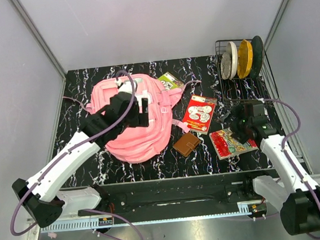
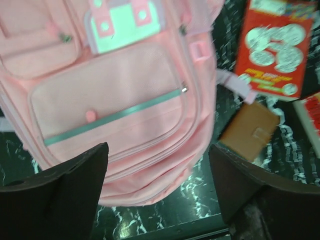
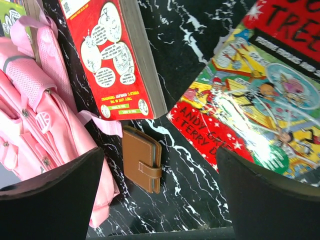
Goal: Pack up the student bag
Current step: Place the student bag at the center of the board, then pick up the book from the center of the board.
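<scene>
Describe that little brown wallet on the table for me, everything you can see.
The wallet is small, tan-brown and looks like leather. It is folded shut, a closing tab wrapping over one edge. It lies flat on the black marbled table, between the pink student bag and the colourful book, close to the red book. A pink bag strap ends at its corner; whether they touch is unclear.

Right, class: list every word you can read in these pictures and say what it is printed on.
"TREE": colourful book, title cut off.
"ANDY" and "TERRY D": same book's red band.
Red book: bubble text too small.
Student bag: nothing legible.
</scene>
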You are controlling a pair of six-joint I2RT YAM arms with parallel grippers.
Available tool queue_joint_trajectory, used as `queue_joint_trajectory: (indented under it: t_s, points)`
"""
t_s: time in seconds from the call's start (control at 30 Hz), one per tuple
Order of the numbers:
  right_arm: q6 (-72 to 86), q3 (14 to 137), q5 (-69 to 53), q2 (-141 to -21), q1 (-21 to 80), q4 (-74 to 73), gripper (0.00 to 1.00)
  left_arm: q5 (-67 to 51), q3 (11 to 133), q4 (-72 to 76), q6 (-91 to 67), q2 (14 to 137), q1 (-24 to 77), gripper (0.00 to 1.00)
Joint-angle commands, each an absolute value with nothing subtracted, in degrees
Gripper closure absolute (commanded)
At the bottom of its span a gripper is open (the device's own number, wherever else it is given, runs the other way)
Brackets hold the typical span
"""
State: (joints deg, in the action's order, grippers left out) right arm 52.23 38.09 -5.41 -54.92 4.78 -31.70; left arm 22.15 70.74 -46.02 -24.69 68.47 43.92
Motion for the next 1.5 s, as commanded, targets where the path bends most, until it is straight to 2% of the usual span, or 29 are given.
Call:
queue_joint_trajectory:
  t_s: [0.0,0.13,0.27,0.47,0.7,0.97,1.07,1.47]
  points:
    - [54.2,40.4,-0.3,-50.7,2.7,-40.0,0.0,17.4,78.0,-42.1,-21.9,67.3,45.4,0.13]
    - [59.1,40.4,4.6,-46.2,2.7,-49.4,0.0,7.1,77.7,-31.3,-18.1,70.1,47.2,0.01]
    - [65.5,37.4,8.0,-36.9,2.7,-53.6,0.0,-1.2,78.7,-22.7,-13.8,79.1,50.6,0.01]
    - [70.2,33.9,12.0,-30.2,2.6,-59.9,0.0,-12.1,85.7,-13.1,-11.5,93.6,53.1,0.01]
    - [75.7,31.8,13.3,-32.1,2.6,-62.5,0.0,-20.6,90.2,-3.9,-12.0,105.5,53.7,0.01]
    - [78.8,30.8,9.8,-38.1,2.7,-60.2,0.0,-33.4,102.0,-3.7,-14.1,122.2,53.9,0.01]
    - [80.2,29.3,10.1,-38.6,2.7,-58.0,0.0,-34.2,100.8,2.3,-14.0,124.2,54.2,0.01]
    - [82.3,25.1,11.9,-36.6,2.6,-54.9,0.01,-37.5,106.4,0.4,-14.5,135.6,54.1,0.01]
